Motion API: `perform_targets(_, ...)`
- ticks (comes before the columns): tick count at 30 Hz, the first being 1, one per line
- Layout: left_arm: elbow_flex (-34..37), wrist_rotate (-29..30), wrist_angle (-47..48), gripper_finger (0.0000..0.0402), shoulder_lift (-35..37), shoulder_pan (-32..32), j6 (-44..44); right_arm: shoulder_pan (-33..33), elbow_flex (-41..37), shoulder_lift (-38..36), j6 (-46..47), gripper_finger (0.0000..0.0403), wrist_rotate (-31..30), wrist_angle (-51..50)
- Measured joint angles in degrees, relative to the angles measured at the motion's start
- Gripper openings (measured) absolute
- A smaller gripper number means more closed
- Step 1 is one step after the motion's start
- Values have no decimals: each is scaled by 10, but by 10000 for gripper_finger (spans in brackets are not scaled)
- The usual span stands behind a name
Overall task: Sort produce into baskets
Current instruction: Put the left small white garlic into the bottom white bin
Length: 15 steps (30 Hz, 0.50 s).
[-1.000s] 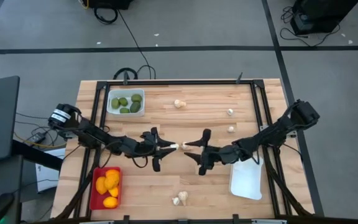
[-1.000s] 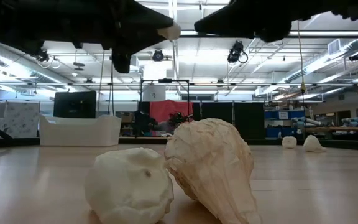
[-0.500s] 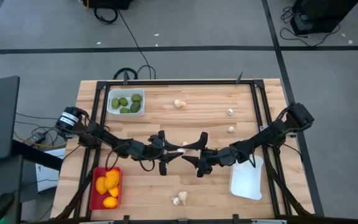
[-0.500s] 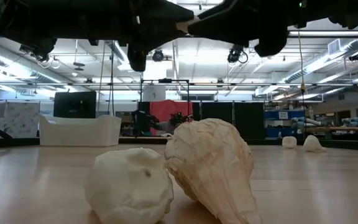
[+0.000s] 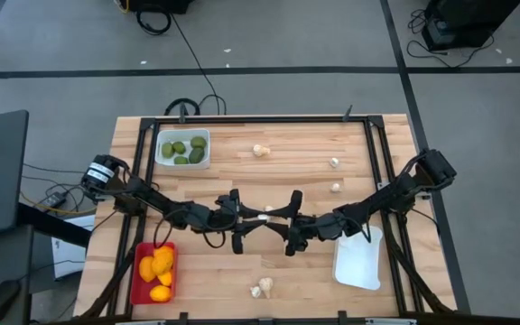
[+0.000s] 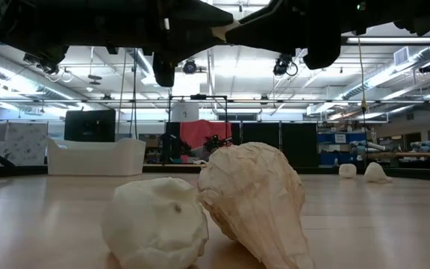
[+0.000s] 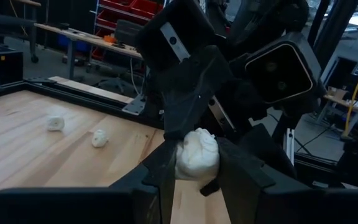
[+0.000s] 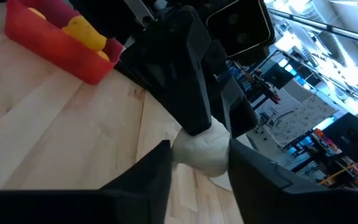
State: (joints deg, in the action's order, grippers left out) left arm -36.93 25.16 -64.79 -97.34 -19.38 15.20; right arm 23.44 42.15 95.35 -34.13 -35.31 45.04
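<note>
A whitish garlic piece [image 5: 267, 217] hangs above the middle of the table between my two grippers, which meet tip to tip. My left gripper [image 5: 258, 218] reaches in from the table's left and is shut on it. My right gripper [image 5: 276, 218] reaches in from the right, with its fingers closed around the same piece [image 8: 201, 152]. A white basket [image 5: 162, 159] of green fruits stands far left. A red basket [image 5: 136, 282] of yellow-orange fruits stands near left. A bare white basket [image 5: 359, 260] lies near right. My left gripper pinches the garlic piece's two sides [image 7: 180, 163] between its two fingers [image 7: 154, 186], coming in level from the table's left. The piece is lifted clear of the table. My right gripper has the same piece's opposite end [image 8: 182, 155] between its two fingers [image 8: 157, 171], coming in about level from the table's right. Both fingers appear to touch it.
Loose garlic pieces lie on the wood at the far middle [image 5: 260, 150], far right [image 5: 335, 162] [image 5: 336, 188] and near edge [image 5: 262, 288]; the near ones fill the low view [image 6: 155, 224] [image 6: 256, 198]. A black frame [image 5: 242, 118] edges the table.
My left gripper has carried the garlic piece toward the table's right, in between my right gripper's fingers. My right gripper has rolled a little about its own axis. Both have kept still for the last half second.
</note>
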Motion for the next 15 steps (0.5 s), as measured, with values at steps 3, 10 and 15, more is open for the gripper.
perform_targets(3, 0, 2, 3, 114, 0, 0, 3, 0, -1, 0, 0, 128, 0, -1)
perform_targets(10, 0, 2, 9, 147, 0, 0, 1, 0, -1, 0, 1, 90, -22, 0)
perform_targets(15, 0, 1, 13, 193, 0, 0, -15, 18, 0, -9, -3, 88, -52, -21)
